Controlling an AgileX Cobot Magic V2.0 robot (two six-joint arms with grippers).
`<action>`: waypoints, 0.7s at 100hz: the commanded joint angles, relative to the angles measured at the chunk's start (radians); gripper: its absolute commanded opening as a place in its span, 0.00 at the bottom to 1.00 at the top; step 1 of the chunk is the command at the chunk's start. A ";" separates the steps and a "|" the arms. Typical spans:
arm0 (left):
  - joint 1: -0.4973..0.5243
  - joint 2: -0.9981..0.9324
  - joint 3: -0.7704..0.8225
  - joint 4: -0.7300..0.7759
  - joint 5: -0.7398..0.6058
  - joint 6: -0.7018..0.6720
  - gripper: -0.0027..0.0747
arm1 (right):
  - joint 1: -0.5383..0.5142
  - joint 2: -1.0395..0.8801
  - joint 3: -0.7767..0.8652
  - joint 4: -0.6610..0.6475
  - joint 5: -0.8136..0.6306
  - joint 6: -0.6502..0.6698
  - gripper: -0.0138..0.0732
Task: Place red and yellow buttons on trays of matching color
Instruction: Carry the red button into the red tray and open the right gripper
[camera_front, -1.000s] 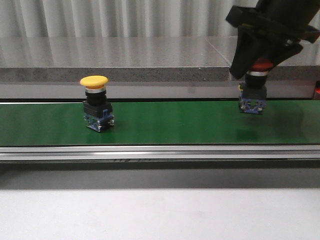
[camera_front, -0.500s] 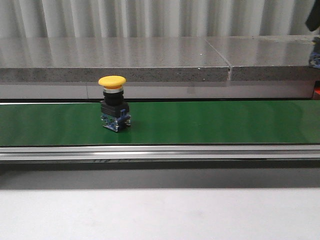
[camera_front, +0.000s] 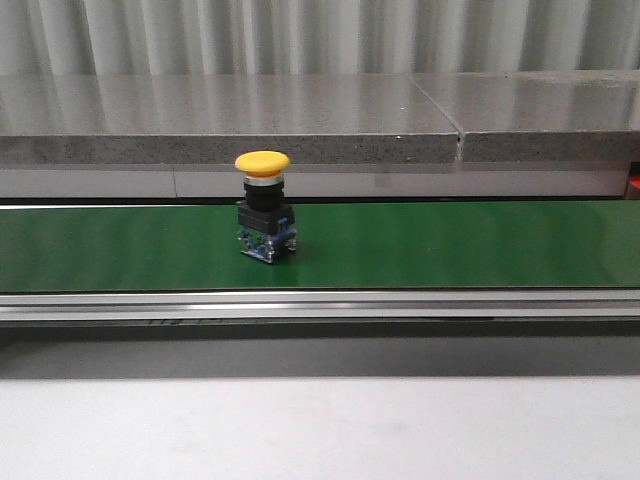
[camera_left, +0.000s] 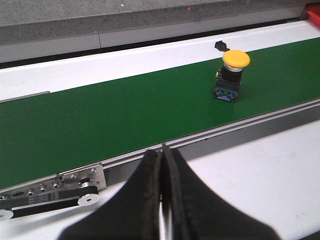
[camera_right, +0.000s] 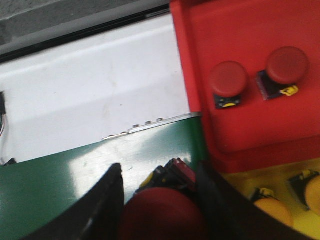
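A yellow button (camera_front: 263, 205) stands upright on the green belt (camera_front: 450, 245), a little left of the middle; neither gripper shows in the front view. In the left wrist view my left gripper (camera_left: 162, 162) is shut and empty over the white table, short of the belt's near rail, with the yellow button (camera_left: 234, 75) far ahead. My right gripper (camera_right: 159, 172) is shut on a red button (camera_right: 162, 215), above the belt's end. Just beyond it lie the red tray (camera_right: 240, 30), holding two red buttons (camera_right: 228, 82) (camera_right: 286, 67), and the yellow tray (camera_right: 245, 182).
Yellow buttons (camera_right: 274, 210) sit in the yellow tray. A grey stone ledge (camera_front: 230, 120) runs behind the belt. The belt's metal rail (camera_front: 320, 305) and white table (camera_front: 320, 430) lie in front. A roller bracket (camera_left: 55, 187) is at the belt's end.
The yellow button has travelled right along the belt. My right gripper, holding the red button, has lifted off the belt's right end and left the front view.
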 joint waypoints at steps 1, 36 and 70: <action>-0.009 0.006 -0.025 -0.021 -0.065 -0.003 0.01 | -0.053 -0.037 -0.032 0.018 -0.066 0.031 0.45; -0.009 0.006 -0.025 -0.021 -0.065 -0.003 0.01 | -0.123 0.051 -0.032 0.023 -0.128 0.084 0.45; -0.009 0.006 -0.025 -0.021 -0.065 -0.003 0.01 | -0.123 0.175 -0.032 0.079 -0.203 0.084 0.45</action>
